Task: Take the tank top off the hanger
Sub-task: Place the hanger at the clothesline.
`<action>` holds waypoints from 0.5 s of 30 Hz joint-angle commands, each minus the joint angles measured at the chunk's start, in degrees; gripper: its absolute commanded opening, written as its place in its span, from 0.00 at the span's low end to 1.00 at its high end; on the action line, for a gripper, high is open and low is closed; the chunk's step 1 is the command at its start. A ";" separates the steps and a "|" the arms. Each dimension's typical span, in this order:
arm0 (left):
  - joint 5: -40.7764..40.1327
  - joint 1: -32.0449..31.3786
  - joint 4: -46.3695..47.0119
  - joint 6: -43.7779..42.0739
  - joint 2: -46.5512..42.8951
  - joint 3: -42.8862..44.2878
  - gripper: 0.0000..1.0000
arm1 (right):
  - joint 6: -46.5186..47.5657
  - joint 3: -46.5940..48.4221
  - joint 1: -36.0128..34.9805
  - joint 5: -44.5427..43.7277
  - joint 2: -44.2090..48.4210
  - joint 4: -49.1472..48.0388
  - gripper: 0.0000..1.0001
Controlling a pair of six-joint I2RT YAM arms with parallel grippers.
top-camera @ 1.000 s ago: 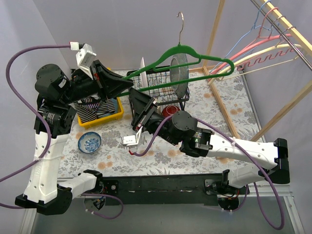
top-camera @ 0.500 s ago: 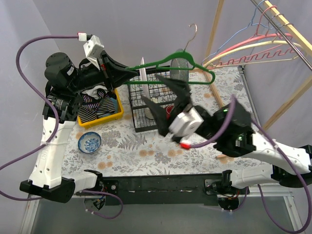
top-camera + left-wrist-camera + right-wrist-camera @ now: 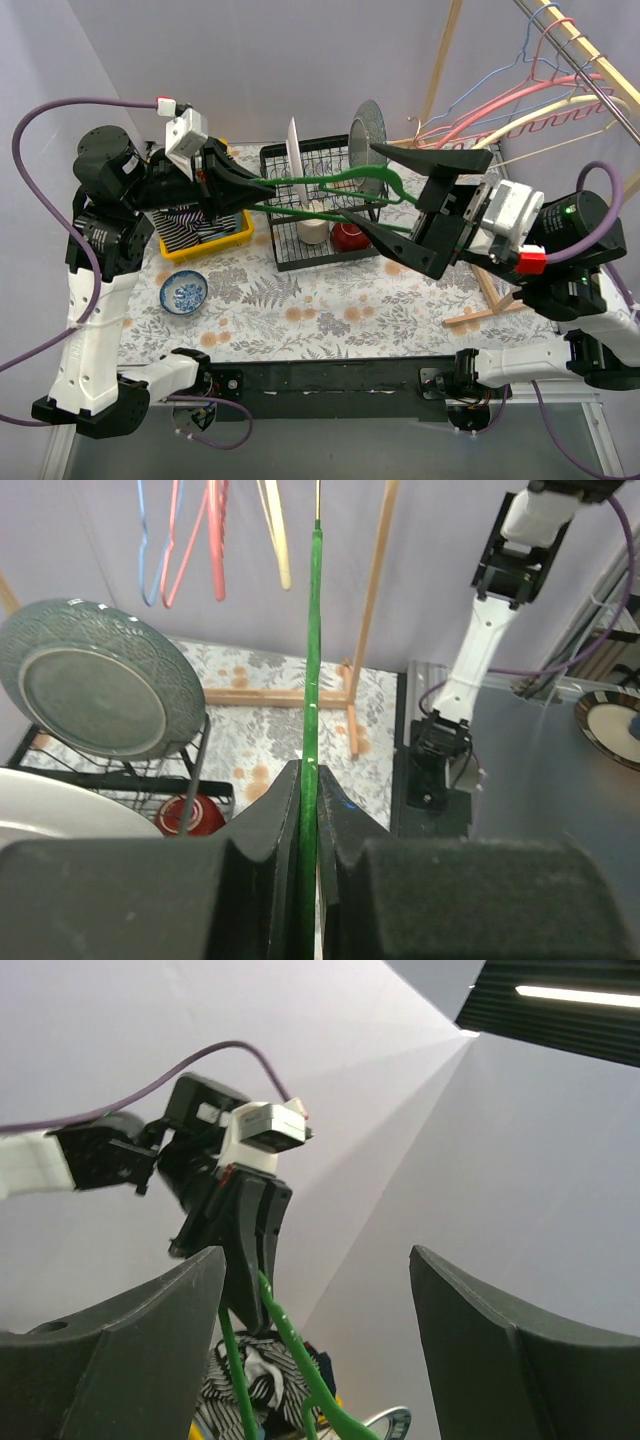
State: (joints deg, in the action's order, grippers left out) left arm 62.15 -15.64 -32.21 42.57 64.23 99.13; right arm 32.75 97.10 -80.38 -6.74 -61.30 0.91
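The green hanger [image 3: 330, 188] is bare and held level above the dish rack. My left gripper [image 3: 238, 186] is shut on its left end; in the left wrist view the green bar [image 3: 313, 660] runs up from between my closed jaws [image 3: 308, 785]. The striped black-and-white tank top [image 3: 188, 220] lies in the yellow bin [image 3: 218, 243], off the hanger; it also shows in the right wrist view [image 3: 256, 1388]. My right gripper [image 3: 362, 183] is wide open, facing left, its fingers above and below the hanger's right end without touching it. The right wrist view shows the hanger [image 3: 298, 1358] between its spread fingers [image 3: 130, 1360].
A black wire dish rack [image 3: 283, 255] holds a grey plate [image 3: 369, 128], a white plate [image 3: 293, 150], a white cup [image 3: 313, 231] and a red cup [image 3: 347, 236]. A blue patterned bowl [image 3: 184, 292] sits front left. Several hangers [image 3: 520, 98] hang on a wooden rail at the right.
My right arm swung from the table's middle up to the right, and its open gripper now faces the hanger. My left gripper kept the hanger about level.
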 commanded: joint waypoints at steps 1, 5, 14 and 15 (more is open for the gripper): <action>4.47 0.17 -9.18 -4.94 -1.91 1.94 0.00 | 0.20 5.37 -0.22 6.21 3.63 14.98 0.82; 7.28 0.17 -14.98 -9.51 -2.61 3.44 0.00 | 4.33 5.13 -0.22 1.42 7.41 22.81 0.80; 5.61 0.17 -22.02 -16.81 -6.83 -2.71 0.00 | 11.54 5.56 -0.22 -8.72 6.98 43.55 0.76; 5.44 0.17 -22.46 -17.08 -7.18 -2.98 0.00 | 11.98 4.86 -0.22 -8.81 7.42 43.83 0.76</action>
State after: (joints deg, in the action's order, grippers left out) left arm 67.29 -15.64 -51.33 28.95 59.18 97.73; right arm 40.77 102.54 -80.38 -10.76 -52.14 34.65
